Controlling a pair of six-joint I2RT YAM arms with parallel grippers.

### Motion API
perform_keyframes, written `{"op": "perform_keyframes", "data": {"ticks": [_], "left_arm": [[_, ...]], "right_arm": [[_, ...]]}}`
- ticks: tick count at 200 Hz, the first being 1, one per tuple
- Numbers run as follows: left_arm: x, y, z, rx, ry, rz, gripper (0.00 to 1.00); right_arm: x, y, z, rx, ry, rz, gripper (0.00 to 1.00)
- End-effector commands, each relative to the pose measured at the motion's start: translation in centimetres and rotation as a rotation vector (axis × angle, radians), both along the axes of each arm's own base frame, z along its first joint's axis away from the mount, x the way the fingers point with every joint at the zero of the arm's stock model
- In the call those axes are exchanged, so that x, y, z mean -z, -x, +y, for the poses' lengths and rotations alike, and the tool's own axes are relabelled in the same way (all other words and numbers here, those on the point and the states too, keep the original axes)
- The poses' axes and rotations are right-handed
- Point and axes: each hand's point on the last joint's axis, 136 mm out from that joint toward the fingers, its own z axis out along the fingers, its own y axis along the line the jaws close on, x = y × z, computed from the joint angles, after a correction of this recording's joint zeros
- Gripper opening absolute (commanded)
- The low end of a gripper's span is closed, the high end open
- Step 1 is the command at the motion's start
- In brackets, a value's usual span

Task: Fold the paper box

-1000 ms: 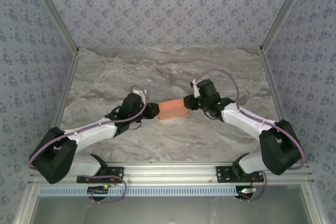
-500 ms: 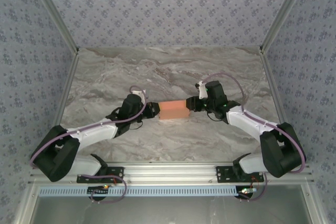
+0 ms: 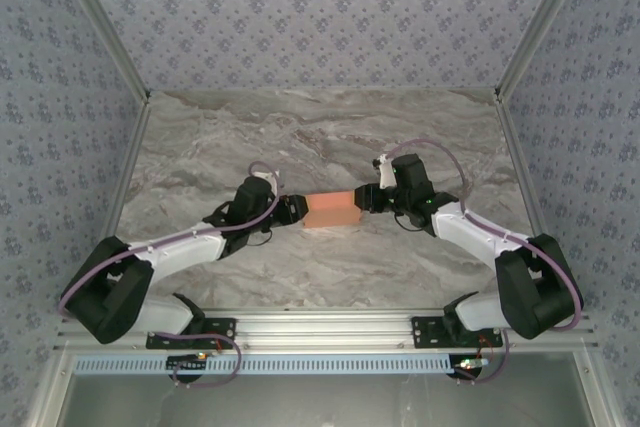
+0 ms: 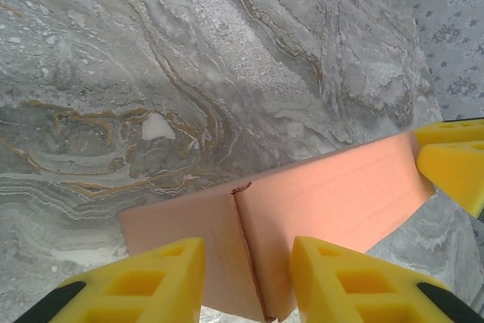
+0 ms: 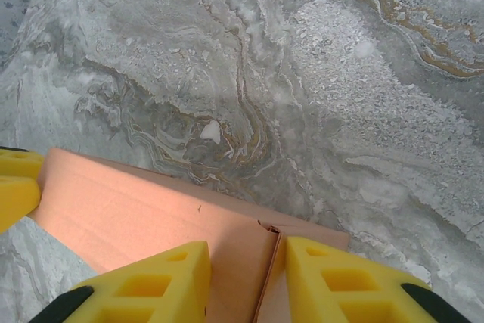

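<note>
Midway across the bench [image 3: 330, 137], left gripper [image 4: 243, 253] and right gripper [image 5: 246, 253] each straddle one end of the box [image 3: 331, 209], jaws partly spread; pinching it or not, cannot tell.

1. Top view: high at the near side, looking down over the whole tabletop [image 3: 330, 137].
2. Left wrist: close above the paper box [image 4: 302, 202], facing right.
3. Right wrist: equally close, facing left; all three share that box.

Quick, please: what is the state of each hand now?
Left hand: open, at one end of the paper box.
Right hand: open, at its other end.
</note>
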Motion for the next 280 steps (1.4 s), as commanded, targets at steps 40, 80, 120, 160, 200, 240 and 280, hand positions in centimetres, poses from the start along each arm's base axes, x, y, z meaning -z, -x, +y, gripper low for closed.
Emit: {"op": "perform_keyframes", "data": {"ticks": [40, 80, 120, 160, 200, 240, 280], "left_arm": [[-0.4, -0.4, -1.8, 0.051, 0.003, 0.034, 0.30], [-2.1, -3.5, -2.0, 0.021, 0.000, -0.015, 0.28], [-3.1, -7.0, -1.7, -0.012, -0.014, -0.050, 0.28], [-3.7, -9.3, -2.0, -0.018, -0.023, -0.083, 0.28], [-1.9, -9.2, -2.3, 0.008, -0.036, -0.056, 0.29], [-0.8, -8.0, -2.2, 0.018, -0.027, -0.037, 0.31], [0.0, -6.0, -2.3, 0.044, -0.038, -0.031, 0.34]], "right_arm": [[-2.3, 0.1, 1.8, -0.022, -0.105, 0.009, 0.25], [-4.3, -2.2, 1.6, 0.025, -0.119, -0.062, 0.22], [-5.2, -5.1, 1.7, 0.048, -0.122, -0.095, 0.20], [-4.7, -7.5, 2.0, 0.037, -0.099, -0.103, 0.20], [-2.5, -7.7, 2.0, 0.020, -0.058, -0.075, 0.20], [-1.2, -6.6, 1.6, 0.021, -0.034, -0.064, 0.21], [-0.4, -5.0, 1.3, 0.014, 0.003, -0.072, 0.23]]}}
